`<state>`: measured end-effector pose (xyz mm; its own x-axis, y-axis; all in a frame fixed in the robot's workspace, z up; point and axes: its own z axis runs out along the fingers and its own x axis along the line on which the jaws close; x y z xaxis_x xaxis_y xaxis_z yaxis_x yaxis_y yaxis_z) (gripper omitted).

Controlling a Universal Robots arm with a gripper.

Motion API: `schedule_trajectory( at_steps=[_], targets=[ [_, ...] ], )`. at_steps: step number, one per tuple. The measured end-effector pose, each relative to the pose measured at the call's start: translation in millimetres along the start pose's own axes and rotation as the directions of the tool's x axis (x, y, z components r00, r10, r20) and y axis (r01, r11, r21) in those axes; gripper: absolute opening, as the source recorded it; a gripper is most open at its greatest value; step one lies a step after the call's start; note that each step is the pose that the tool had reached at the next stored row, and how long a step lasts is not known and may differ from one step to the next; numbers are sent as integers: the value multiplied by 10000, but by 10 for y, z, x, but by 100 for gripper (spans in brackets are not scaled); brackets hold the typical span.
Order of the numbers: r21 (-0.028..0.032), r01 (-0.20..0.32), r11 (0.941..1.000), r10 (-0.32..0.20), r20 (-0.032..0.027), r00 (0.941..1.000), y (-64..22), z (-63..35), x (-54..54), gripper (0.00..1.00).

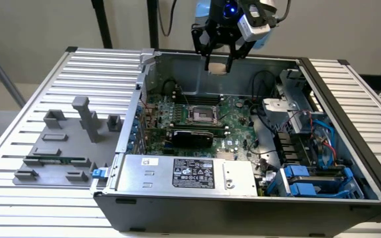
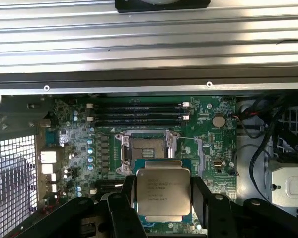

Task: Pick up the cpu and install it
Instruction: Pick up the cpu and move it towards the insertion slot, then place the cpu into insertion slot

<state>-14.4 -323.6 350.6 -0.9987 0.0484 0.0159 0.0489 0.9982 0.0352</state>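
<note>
Re cpu: small flat square, silvery-grey metal lid with a few lines of printed text, thin tan-green rim showing at the edges. Clamped on two opposite sides between the dark fingers of the gripper, lid facing the wrist camera. Looks level, no visible tilt. Up in the air, well clear of the motherboard. In the wrist view, overlapping one edge of the socket frame. In the exterior view, up near the case's far wall.
</note>
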Motion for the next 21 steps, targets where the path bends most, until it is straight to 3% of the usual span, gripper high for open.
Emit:
schedule_trajectory(
  at_steps=[16,21],
  targets=[
    [0,-6,10000,6,0,10000,0,0,0,55],
    [-12,-705,9975,705,24,9975,-1,9,7,55]
  ],
)
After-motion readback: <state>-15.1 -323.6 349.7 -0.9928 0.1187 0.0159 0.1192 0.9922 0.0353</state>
